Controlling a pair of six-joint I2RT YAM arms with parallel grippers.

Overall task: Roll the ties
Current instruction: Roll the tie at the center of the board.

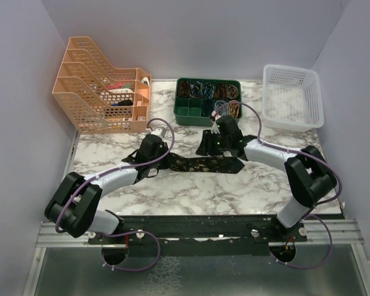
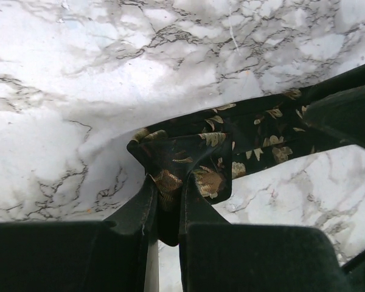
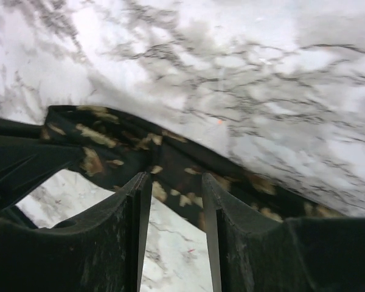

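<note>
At centre, hand [image 2: 168, 190] (left) pinches tie [image 2: 255, 131].

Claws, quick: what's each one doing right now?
Left claw: closed, pinching the tie.
Right claw: open, fingers above the tie.

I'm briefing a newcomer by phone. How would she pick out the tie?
On the marble table, look just on the near side of the green tray, mid-table. The tie is the long black strip stretched crosswise there. Unlike the purple cables, it is flat fabric flecked with tan-gold.
</note>
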